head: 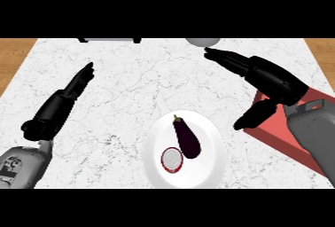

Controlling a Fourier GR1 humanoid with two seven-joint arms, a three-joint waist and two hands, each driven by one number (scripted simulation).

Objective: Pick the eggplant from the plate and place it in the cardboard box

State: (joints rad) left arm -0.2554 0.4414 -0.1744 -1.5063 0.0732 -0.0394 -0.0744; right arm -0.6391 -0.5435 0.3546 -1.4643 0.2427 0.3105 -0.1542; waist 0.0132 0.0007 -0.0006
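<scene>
— Step in hand? Reach stage only. Right hand (262, 73) raised over the counter (124, 106), fingers straight and together, thumb hanging down, clamped on nothing.

— And the eggplant (186, 138)?

— Untouched, down and to the left of that hand, well apart from it. Lying on the white plate (212, 133), stem end pointing away, just beside a small round red-rimmed thing (172, 159).

— Next move?

— By the look of it: swing the right hand down and leftward over the plate, curl round the dark body, lift without nudging the round piece beside it.

— Box?

— Directly under the right forearm, a red tray-like container (288, 142), mostly hidden by the arm; contents impossible to tell. Beyond the fingertips, a pale round object (203, 41) at the counter's far edge; farther left, a dark-framed item (109, 40), partly cut off.

— Other hand?

— Left hand (78, 82) at the left, open, fingers straight, resting.
</scene>
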